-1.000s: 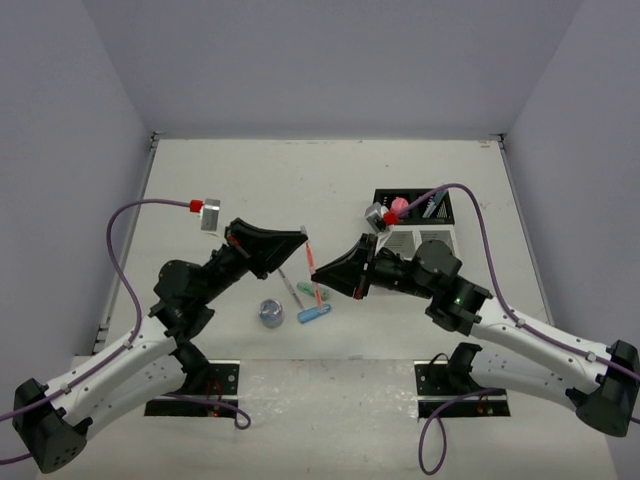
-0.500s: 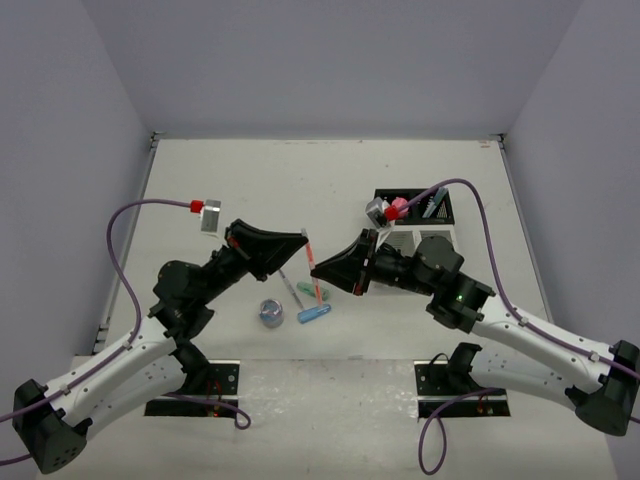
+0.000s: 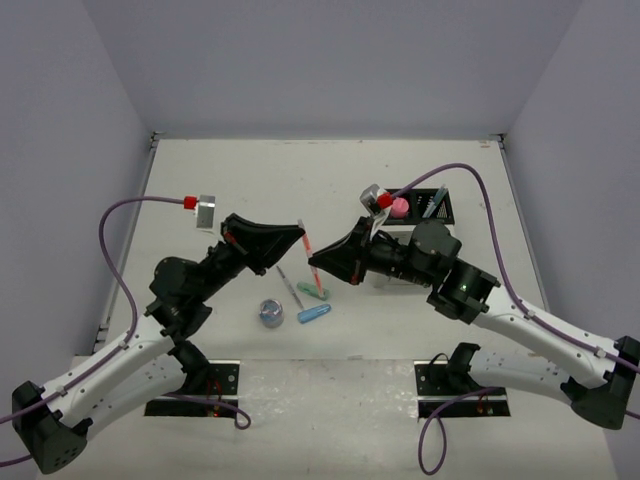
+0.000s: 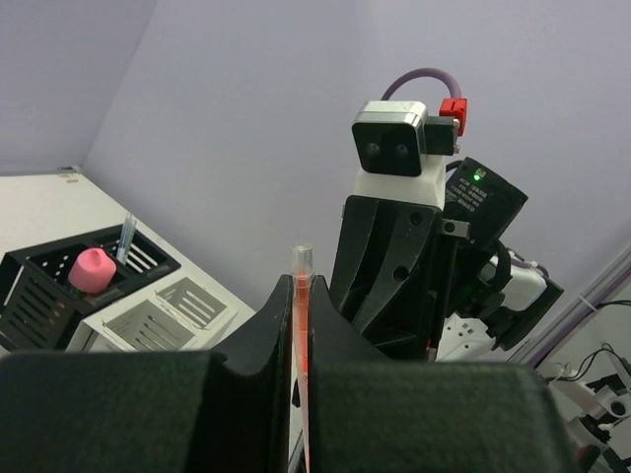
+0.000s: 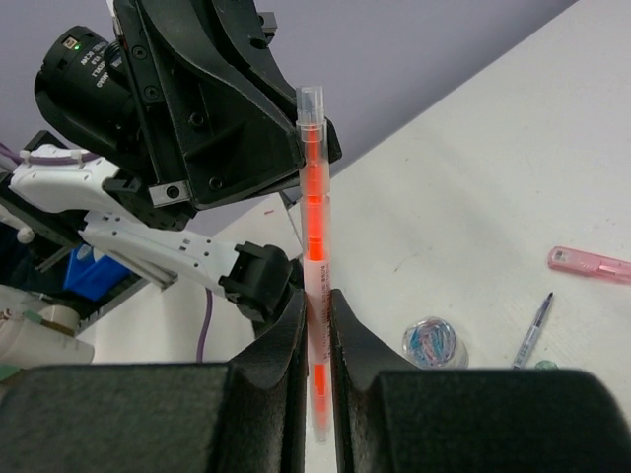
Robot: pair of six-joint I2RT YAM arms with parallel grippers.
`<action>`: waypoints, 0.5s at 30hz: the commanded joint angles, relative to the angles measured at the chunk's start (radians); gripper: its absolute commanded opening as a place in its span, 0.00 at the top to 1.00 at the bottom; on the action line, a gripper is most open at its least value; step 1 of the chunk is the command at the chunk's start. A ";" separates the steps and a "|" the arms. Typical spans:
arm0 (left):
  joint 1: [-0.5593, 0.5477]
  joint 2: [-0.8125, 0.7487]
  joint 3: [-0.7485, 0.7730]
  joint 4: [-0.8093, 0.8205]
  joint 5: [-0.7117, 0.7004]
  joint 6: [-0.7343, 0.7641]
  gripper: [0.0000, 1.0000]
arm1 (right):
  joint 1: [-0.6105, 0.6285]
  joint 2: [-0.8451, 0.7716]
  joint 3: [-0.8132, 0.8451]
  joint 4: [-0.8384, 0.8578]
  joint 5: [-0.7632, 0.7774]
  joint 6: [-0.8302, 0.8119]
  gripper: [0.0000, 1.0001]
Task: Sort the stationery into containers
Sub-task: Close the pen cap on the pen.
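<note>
An orange pen (image 3: 305, 243) stands nearly upright above the table centre. My left gripper (image 3: 299, 236) is shut on its upper part and my right gripper (image 3: 314, 263) is shut on its lower part. The left wrist view shows the pen (image 4: 301, 262) squeezed between the left gripper's (image 4: 301, 284) jaws. The right wrist view shows the pen (image 5: 313, 177) between the right gripper's (image 5: 315, 299) jaws. The black container (image 3: 441, 213) at the right holds a pink piece (image 3: 399, 207) and pens. The white container (image 4: 158, 317) is hidden behind my right arm in the top view.
On the table below the grippers lie a round clear jar with small coloured things in it, a blue capsule (image 3: 314, 314), a mint capsule (image 3: 307, 290) and a thin pen (image 3: 288, 285). A pink marker (image 5: 590, 262) lies on the table in the right wrist view.
My right gripper has edged left and up, closer to the left gripper. The orange pen stays between the two grippers. The left arm has shifted slightly.
</note>
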 commanded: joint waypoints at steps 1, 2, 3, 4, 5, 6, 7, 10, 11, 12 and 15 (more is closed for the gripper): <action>0.000 0.012 0.022 -0.155 0.009 0.061 0.98 | 0.000 0.037 0.117 0.074 0.056 -0.056 1.00; 0.001 0.014 0.030 -0.172 0.003 0.065 0.94 | 0.001 0.050 0.121 0.070 0.040 -0.069 1.00; 0.002 0.013 0.036 -0.186 -0.013 0.072 0.86 | 0.000 0.058 0.119 0.067 0.024 -0.074 1.00; 0.002 0.012 0.044 -0.202 -0.019 0.077 0.82 | 0.001 0.065 0.116 0.063 0.013 -0.080 1.00; 0.002 0.009 0.051 -0.218 -0.025 0.081 0.77 | 0.001 0.072 0.112 0.061 0.007 -0.085 1.00; 0.001 0.003 0.058 -0.233 -0.032 0.084 0.72 | 0.001 0.076 0.107 0.058 0.006 -0.088 1.00; 0.000 0.002 0.062 -0.235 -0.033 0.088 0.72 | 0.000 0.077 0.103 0.057 0.008 -0.088 1.00; 0.000 0.003 0.073 -0.234 -0.026 0.091 0.75 | 0.000 0.083 0.102 0.052 0.011 -0.091 1.00; 0.000 0.007 0.080 -0.230 -0.019 0.092 0.75 | 0.000 0.084 0.103 0.051 0.013 -0.091 1.00; 0.000 0.010 0.086 -0.226 -0.012 0.092 0.79 | 0.000 0.086 0.104 0.051 0.015 -0.091 1.00; 0.002 0.018 0.092 -0.218 0.009 0.090 0.98 | 0.000 0.090 0.106 0.052 0.012 -0.093 1.00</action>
